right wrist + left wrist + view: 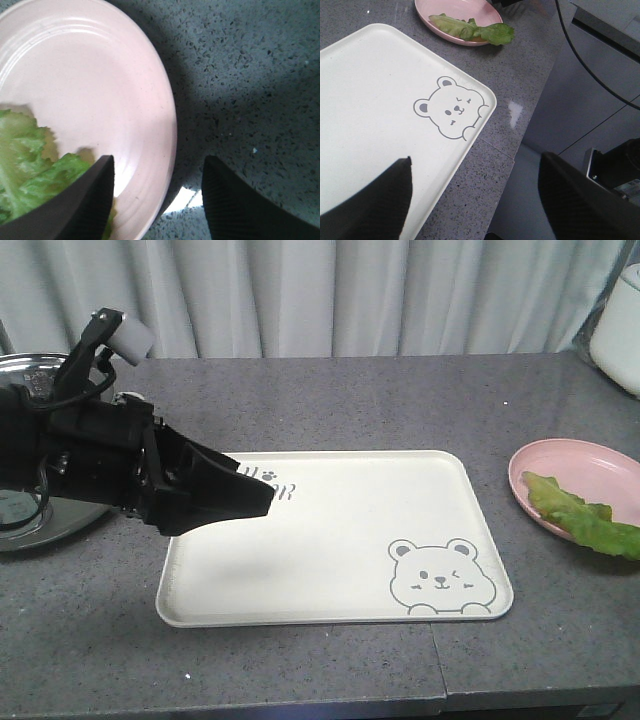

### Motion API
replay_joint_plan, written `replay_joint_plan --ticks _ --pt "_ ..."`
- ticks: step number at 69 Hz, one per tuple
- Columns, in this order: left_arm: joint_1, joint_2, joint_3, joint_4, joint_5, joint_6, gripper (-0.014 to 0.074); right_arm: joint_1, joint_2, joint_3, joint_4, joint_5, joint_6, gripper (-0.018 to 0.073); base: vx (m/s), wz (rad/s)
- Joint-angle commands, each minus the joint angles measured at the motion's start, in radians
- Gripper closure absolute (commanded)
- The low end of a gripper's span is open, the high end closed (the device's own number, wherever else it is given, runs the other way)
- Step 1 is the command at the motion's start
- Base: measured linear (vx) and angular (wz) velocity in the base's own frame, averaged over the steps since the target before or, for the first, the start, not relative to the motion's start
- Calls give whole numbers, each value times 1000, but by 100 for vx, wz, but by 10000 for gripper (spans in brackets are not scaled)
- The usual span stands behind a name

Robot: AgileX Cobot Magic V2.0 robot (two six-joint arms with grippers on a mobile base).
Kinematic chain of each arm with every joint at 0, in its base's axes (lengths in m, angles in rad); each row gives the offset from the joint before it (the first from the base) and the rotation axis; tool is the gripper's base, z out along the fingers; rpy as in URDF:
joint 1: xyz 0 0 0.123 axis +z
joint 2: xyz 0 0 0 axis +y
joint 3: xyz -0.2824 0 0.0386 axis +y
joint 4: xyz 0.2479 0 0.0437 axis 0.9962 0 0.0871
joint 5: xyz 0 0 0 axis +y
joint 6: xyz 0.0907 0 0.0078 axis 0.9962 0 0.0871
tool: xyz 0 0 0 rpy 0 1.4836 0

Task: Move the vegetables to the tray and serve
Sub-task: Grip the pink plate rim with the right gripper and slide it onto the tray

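Right gripper (159, 160): jaws spread wide, gripping nothing; it hangs low over the rim of the pink plate (100, 75).
Right fingers (75, 205): one sits over the leaf edge, the other over the grey counter (250, 75); whether either touches cannot be told.
Vegetables (27, 170): ruffled green lettuce lying on the pink plate, directly under and beside that one finger, one end draping past the rim.
Left gripper (476, 165): jaws wide apart and empty, hovering over the left end of the tray (340, 540), well apart from the vegetables.
Tray: flat on the counter, its bear drawing at the corner nearest the plate.
Plate: just right of the tray, not touching it.
Farther back: a metal pot (20, 370) at left, a white appliance (620, 330) at right, a pale curtain (350, 290) behind.
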Motion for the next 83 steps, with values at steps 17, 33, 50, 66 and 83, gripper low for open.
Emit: replay_joint_plan --ticks 17,33,50,66,83 --pt "-6 -27 -25 -60 -6 0 77 19 23 -45 42 4 -42 258 0 0" --pt "-6 -27 -25 -59 -6 0 77 18 31 -45 40 4 -44 455 0 0" --pt "-6 -27 -25 -59 -6 0 77 18 21 -71 61 39 -52 568 0 0" --pt "-6 -27 -25 -58 -7 0 77 18 -36 -188 218 185 -80 564 0 0" --pt "-6 -27 -25 -58 -18 0 77 170 -76 -213 239 238 -77 564 0 0"
